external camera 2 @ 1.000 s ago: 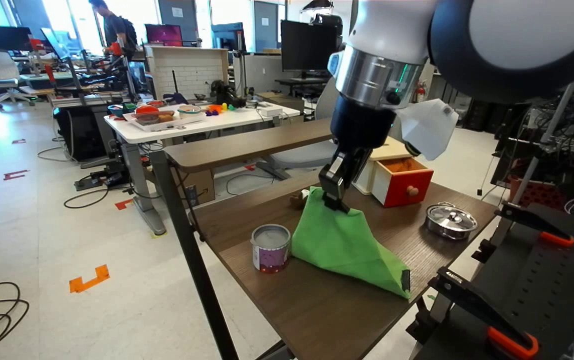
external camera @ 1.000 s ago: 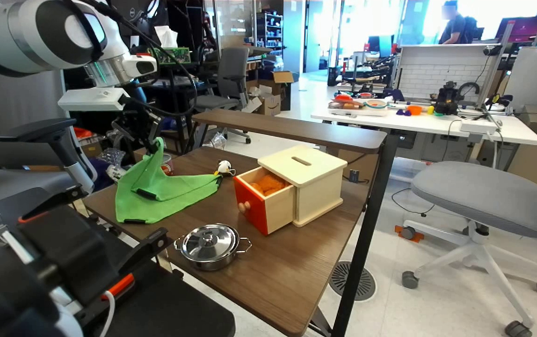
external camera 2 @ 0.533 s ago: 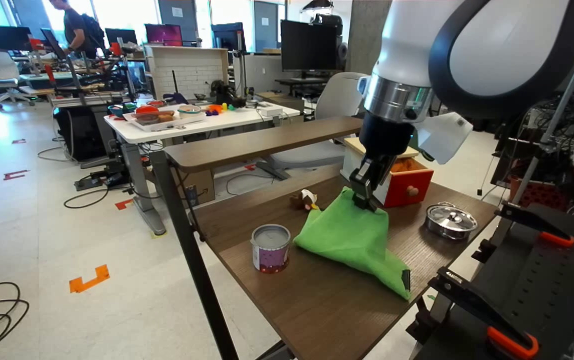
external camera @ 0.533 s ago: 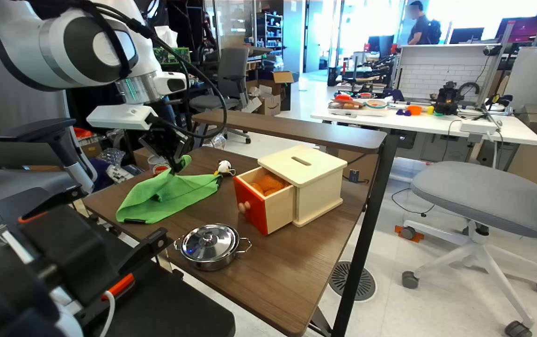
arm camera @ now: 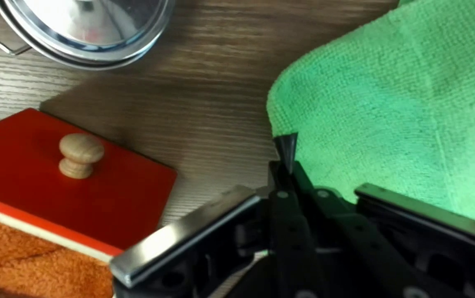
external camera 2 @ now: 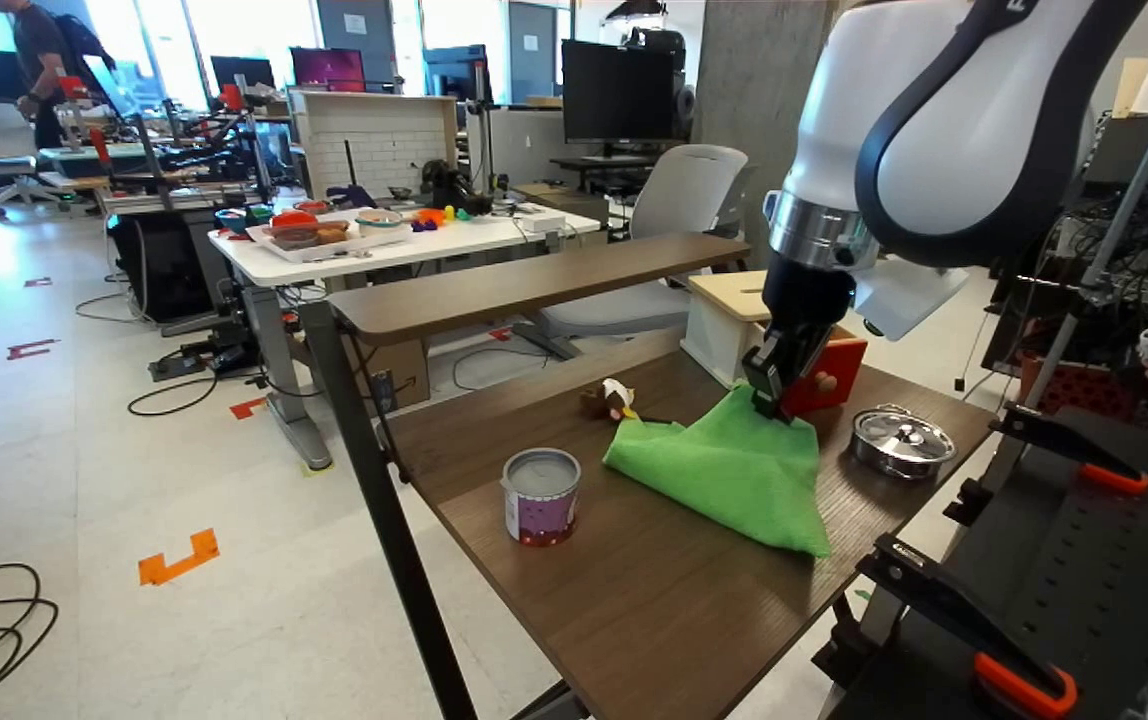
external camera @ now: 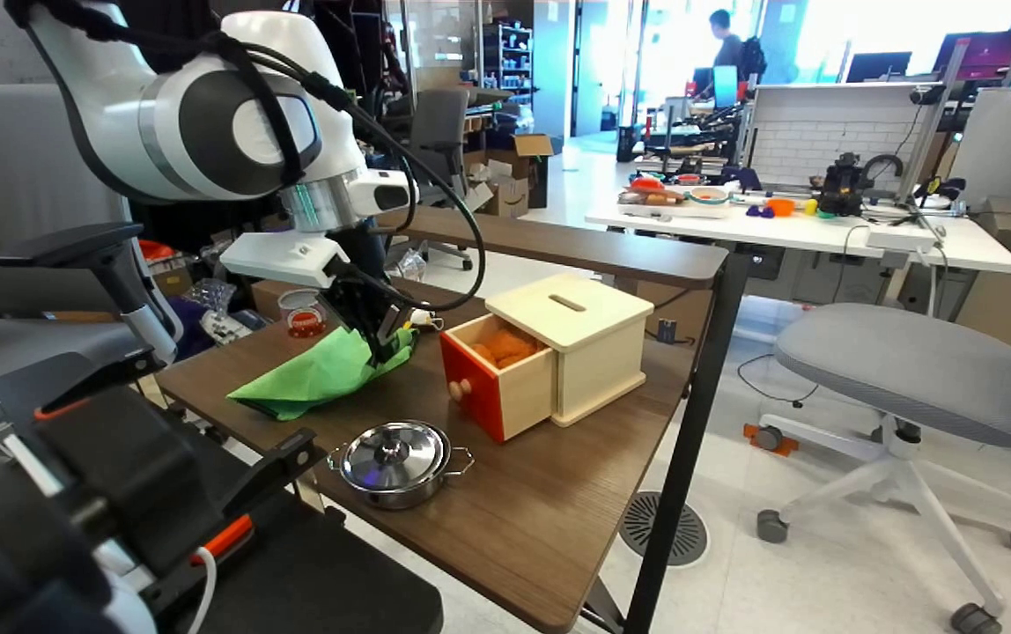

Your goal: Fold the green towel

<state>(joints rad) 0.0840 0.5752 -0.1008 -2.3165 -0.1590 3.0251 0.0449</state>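
The green towel [external camera: 316,374] lies on the brown table, part of it doubled over and raised at one end. It also shows in an exterior view [external camera 2: 724,480] and in the wrist view [arm camera: 390,107]. My gripper [arm camera: 286,167] is shut on a black corner tab of the towel. In both exterior views the gripper [external camera: 378,357] [external camera 2: 769,405] is low over the table, at the towel end near the red drawer front. The towel's underside is hidden.
A wooden box [external camera: 598,330] with an open red-fronted drawer [arm camera: 76,182] stands beside the gripper. A lidded steel pot [external camera: 393,467] is near the table edge. A tin [external camera 2: 542,500] and a small toy bird [external camera 2: 612,400] are on the towel's other sides.
My gripper has moved across the table toward the box, carrying the towel's corner and lowering it. The towel is now drawn over toward the box, away from the tin.
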